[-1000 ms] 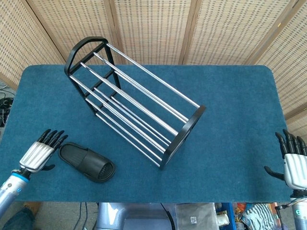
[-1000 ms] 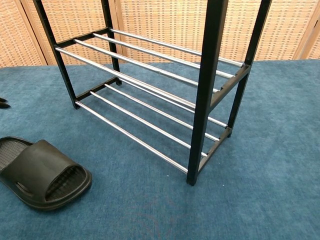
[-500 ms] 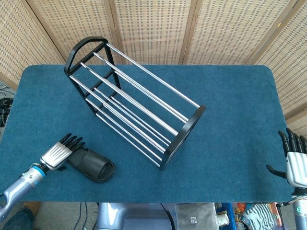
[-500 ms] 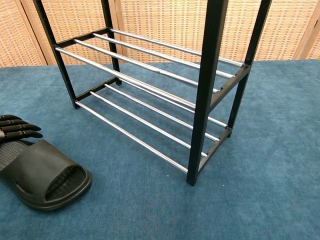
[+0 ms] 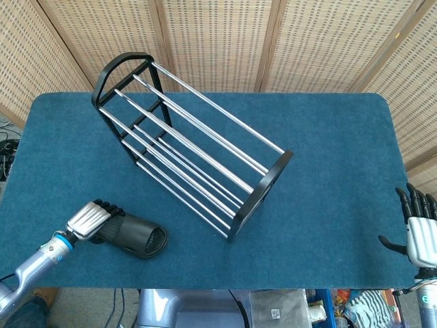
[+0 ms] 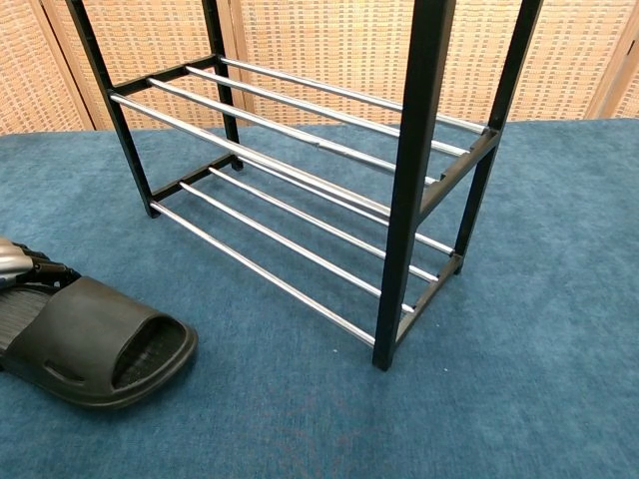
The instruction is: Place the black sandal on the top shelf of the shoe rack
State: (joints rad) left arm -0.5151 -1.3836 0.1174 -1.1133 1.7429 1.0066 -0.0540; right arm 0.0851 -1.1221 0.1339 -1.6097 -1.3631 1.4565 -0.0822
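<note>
**Sandal being gripped at the surface's near-left corner**

The grasping step is judged to be in hand. The left hand [image 5: 91,220] is laid over the heel end of the sandal [image 5: 138,238], and its fingers [image 5: 108,206] are curled down onto that end; whether a firm hold is made cannot be told, since the underside of the grip is hidden. In the chest view only a sliver of the hand [image 6: 22,265] is seen at the left edge, touching the sandal [image 6: 95,342].

The sandal is found at about 7 o'clock on the blue surface [image 5: 328,178], near the front edge and well apart from the rack [image 5: 191,147], which stands at centre. It is a black moulded slide with a broad strap, ribbed footbed and open toe pointing to 4 o'clock.

Next, a secure lift is called for, then a carry toward 1 o'clock and a level set-down across the top rails [image 5: 218,109].

The right hand [image 5: 420,229] is held idle at 4 o'clock, fingers spread, holding nothing.
</note>
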